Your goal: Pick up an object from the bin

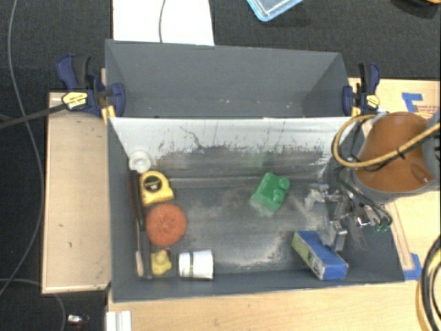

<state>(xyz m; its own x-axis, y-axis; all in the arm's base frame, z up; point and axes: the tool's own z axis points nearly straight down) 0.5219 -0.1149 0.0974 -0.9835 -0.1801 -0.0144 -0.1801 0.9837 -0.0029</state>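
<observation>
My gripper (pixel 336 234) hangs low at the bin's right side, its metal fingers pointing down just above the upper end of a blue box (pixel 318 255) that lies tilted on the floor near the front right. The box has a pale green face on its left side. A green block (pixel 269 192) sits to the left of the gripper, in the middle of the bin, apart from it. Nothing shows between the fingers.
Along the left wall lie a yellow tape measure (pixel 155 187), a round orange-brown ball (pixel 166 224), a small yellow toy (pixel 160 263), a white cylinder (pixel 196 265), a white cap (pixel 140 161) and a long dark stick (pixel 138 226).
</observation>
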